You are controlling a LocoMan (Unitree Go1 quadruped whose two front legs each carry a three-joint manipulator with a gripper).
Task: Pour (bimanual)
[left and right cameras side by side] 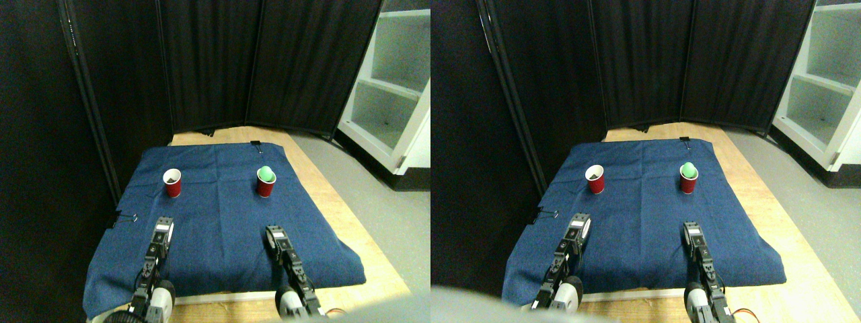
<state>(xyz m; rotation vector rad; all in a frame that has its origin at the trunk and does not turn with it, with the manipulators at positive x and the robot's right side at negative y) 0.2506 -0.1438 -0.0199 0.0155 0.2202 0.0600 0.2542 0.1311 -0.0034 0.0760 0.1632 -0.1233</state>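
Cups: left red cup (173, 182) near the blue cloth's (222, 222) far-left corner; right red cup (266, 182), green ball (266, 172) inside, far-right.
Grippers: left gripper (162, 229), right gripper (274, 235) near front edge; jaw state unclear.

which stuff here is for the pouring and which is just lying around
For the job:
- left red cup
- right red cup with a green ball in it
- left pincer
- right pincer

Lying about:
- blue cloth
- binder clips
- white shelf
- black screen
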